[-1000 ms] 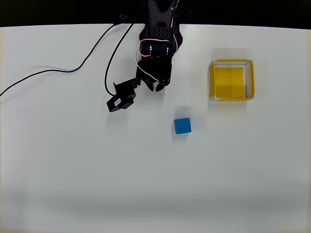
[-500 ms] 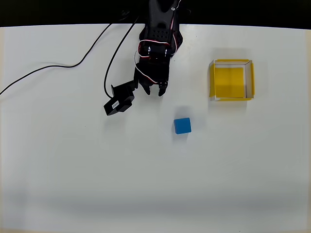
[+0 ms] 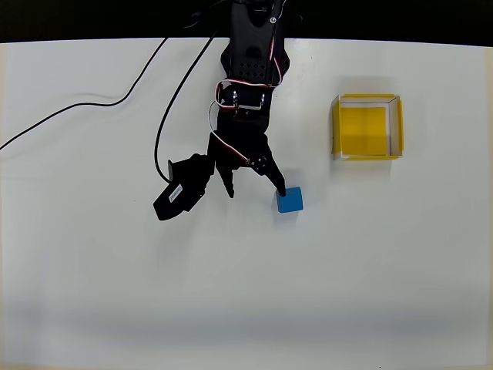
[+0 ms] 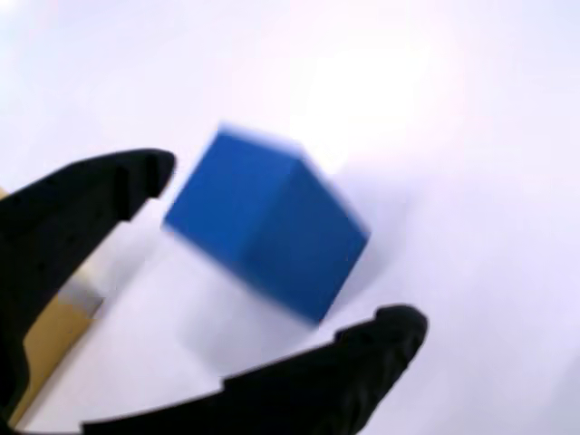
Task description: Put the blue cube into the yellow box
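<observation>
With its jaws spread, the gripper (image 3: 255, 187) sits at the blue cube's (image 3: 290, 200) 10 o'clock, so one fingertip may nudge the cube away on closing.

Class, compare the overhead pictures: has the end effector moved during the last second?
Yes. The end effector has moved down the overhead picture, from level with the yellow box to beside the blue cube, which has stayed put.
</observation>
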